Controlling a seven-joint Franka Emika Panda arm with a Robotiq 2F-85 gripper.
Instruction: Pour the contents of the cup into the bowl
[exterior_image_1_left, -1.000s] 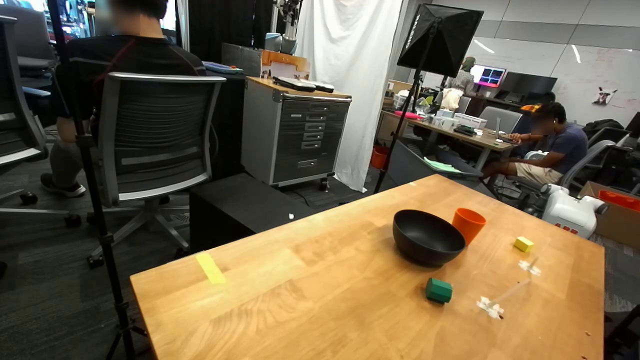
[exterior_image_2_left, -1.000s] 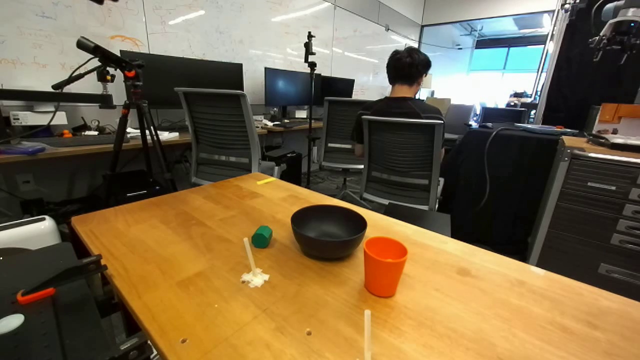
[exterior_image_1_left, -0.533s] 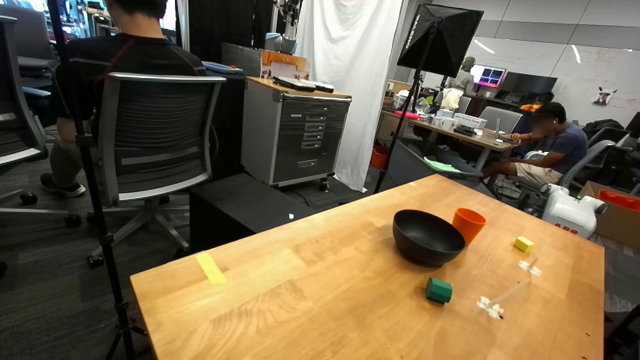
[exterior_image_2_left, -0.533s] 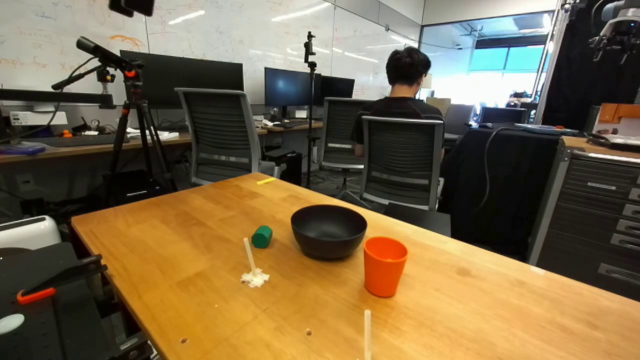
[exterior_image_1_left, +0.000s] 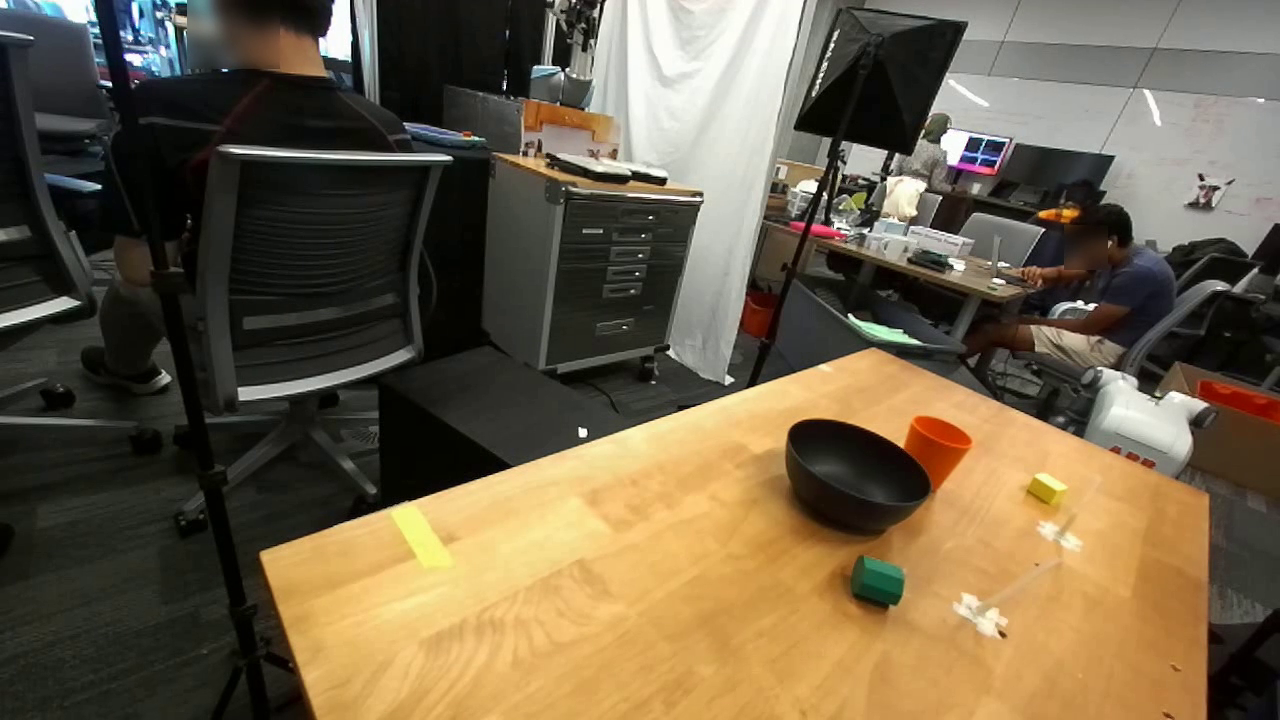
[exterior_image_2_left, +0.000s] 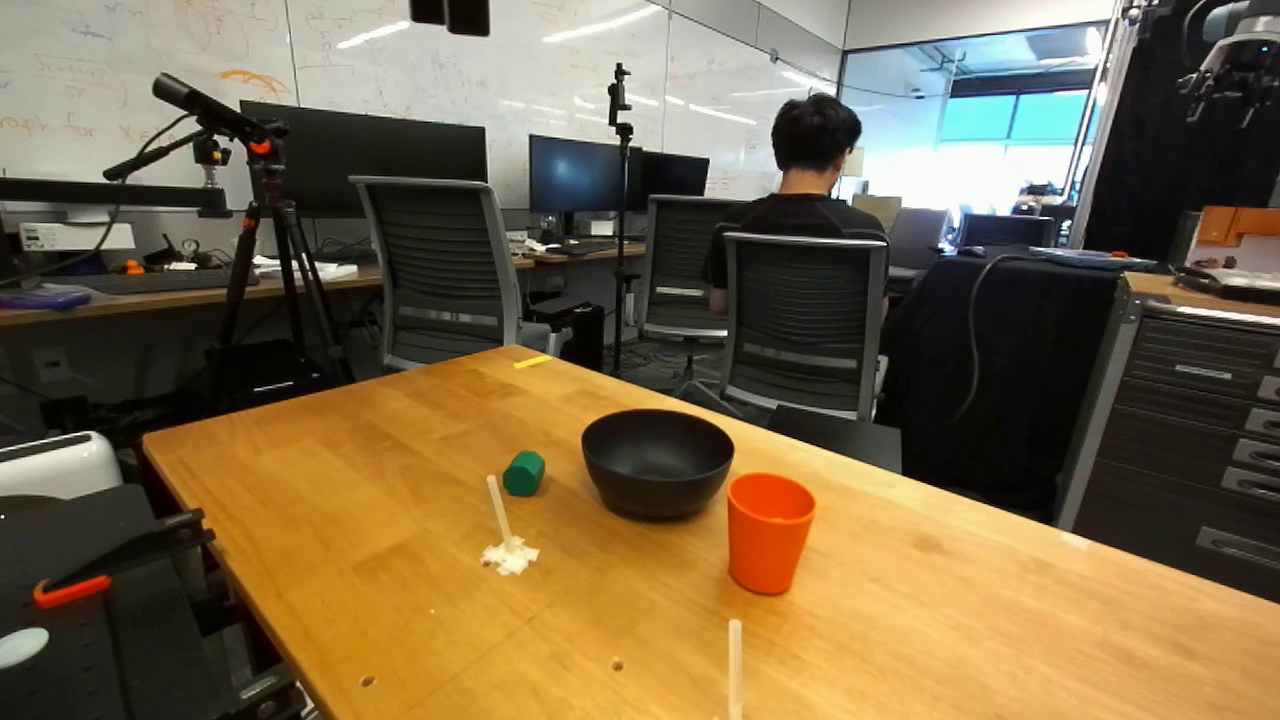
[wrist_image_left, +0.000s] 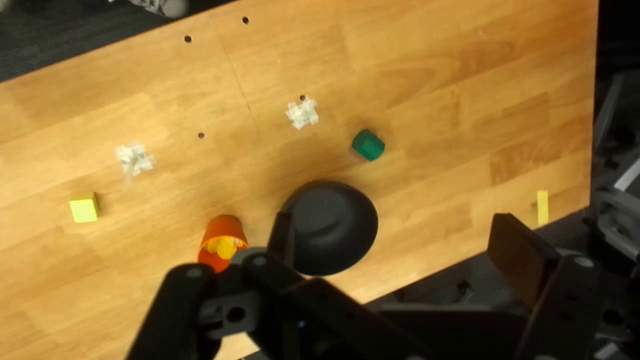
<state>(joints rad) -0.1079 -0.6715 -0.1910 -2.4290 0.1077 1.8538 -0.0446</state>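
Black tool (wrist_image_left: 397, 237) hangs high over the table (wrist_image_left: 440, 100), 2 jaws wide apart.

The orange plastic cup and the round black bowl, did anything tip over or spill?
No, nothing looks tipped or spilled. The tapered orange-red plastic cup stands upright, with small yellow bits inside in the wrist view. The round black bowl sits upright beside it.

Cup (exterior_image_2_left: 768, 545): plain orange. Contents (wrist_image_left: 226, 247): yellow. Bowl (exterior_image_2_left: 655, 492): plain black, inside and out. Hexagonal prism (wrist_image_left: 368, 145): dark green. Cube (wrist_image_left: 84, 210): bright yellow. Table (exterior_image_2_left: 350, 470): honey-brown wood, lighter and darker strips, visible grain. Tape strip (exterior_image_1_left: 422, 535): yellow. Tape patches (wrist_image_left: 302, 114): white. Gripper (wrist_image_left: 394, 235): black. Chair (exterior_image_1_left: 320, 265): black back, fine horizontal ribbing, silver-grey frame. Curtain (exterior_image_1_left: 720, 150): plain white. Drawer cabinet (exterior_image_1_left: 625, 275): charcoal fronts, grey body, tan top.
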